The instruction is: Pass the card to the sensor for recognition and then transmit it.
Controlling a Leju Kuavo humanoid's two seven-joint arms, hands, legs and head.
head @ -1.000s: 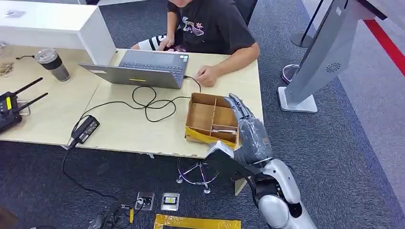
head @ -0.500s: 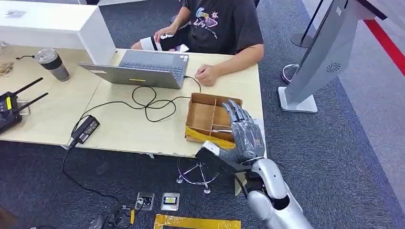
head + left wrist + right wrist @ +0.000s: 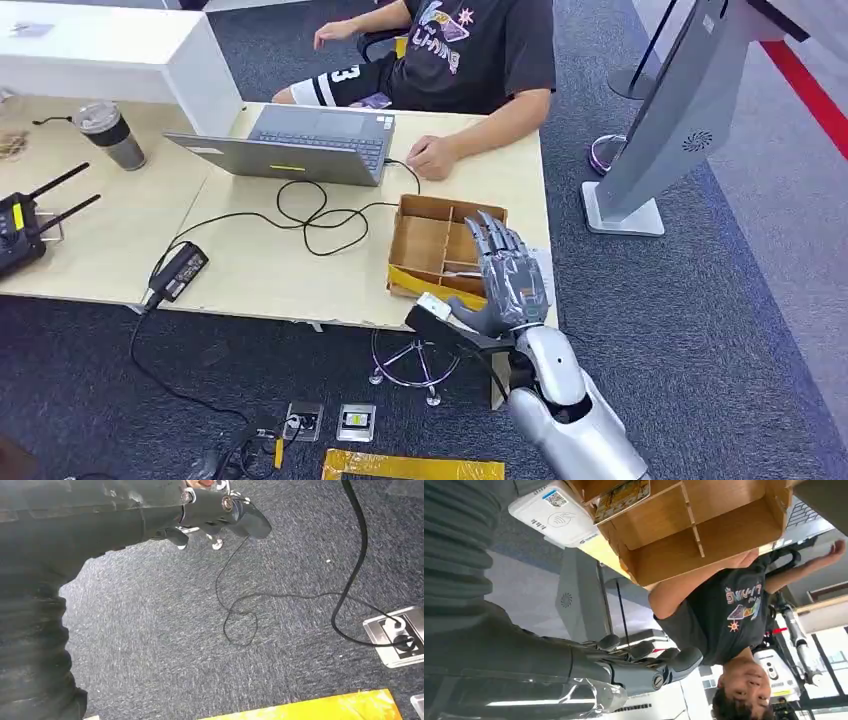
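Right hand [image 3: 508,275] raised at the near right corner of the desk [image 3: 270,265], palm toward the cardboard tray [image 3: 440,245], forearm rising from below. Fingers [image 3: 490,240] spread and nearly straight, holding nothing; their tips overlap the tray's right side in the head view. Thumb pointed left, along the tray's near wall.

Left hand [image 3: 220,515] hangs low over carpet, well away from the desk; fingers nearly straight, nothing seen in them, grip state not clear.

Card [image 3: 621,497]: printed, yellowish, leaning on its edge in the tray compartment nearest the right hand. Long axis runs roughly along the near wall. Card sits just ahead of and below the fingers.

Sensor [image 3: 555,514]: white reader box just beside the tray, on the side toward the right hand.

Judgement: right hand is plainly the nearer; the reach calls for lowering the fingers into that near compartment. The divider walls leave little room.

Farther: laptop [image 3: 305,145], a seated person.
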